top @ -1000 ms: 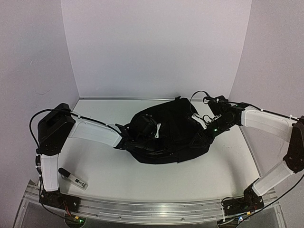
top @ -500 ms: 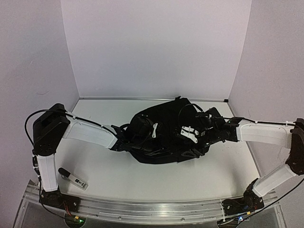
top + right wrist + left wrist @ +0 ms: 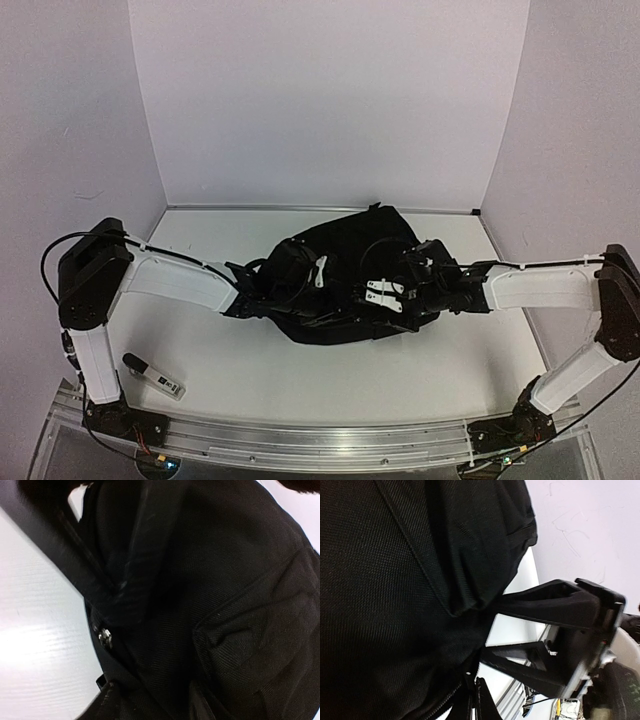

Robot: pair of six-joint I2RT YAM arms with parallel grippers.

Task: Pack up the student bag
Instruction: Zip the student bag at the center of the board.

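My left claw [image 3: 268, 296] is closed, tips pinched on a fold of the student bag [image 3: 340, 250] near the middle of its front side. In the left wrist view black fabric bunches right at the tips, with white table [image 3: 300, 370] showing behind the fingers. My right claw [image 3: 378, 295] reaches in from the right and sits low over the bag's right-front part. I can't tell if its jaws are apart or together: the right wrist view is nearly all black weave and the tips don't read. I can't tell if it has hold of anything either. The bag lies slumped at mid-table, a bit toward the back wall, between my two claws. Both forearms stretch inward, low over the table. In the right wrist view the bag's edge runs diagonally with a darker band along it. A small shiny metal bit [image 3: 105, 637] sits on that edge, with bare table to its left. A small white piece [image 3: 320, 270] over the bag is part of my right claw. At front-left, near my left base, a small black-and-white stick-shaped thing [image 3: 152, 375] lies on the table, well apart from the bag and both claws.
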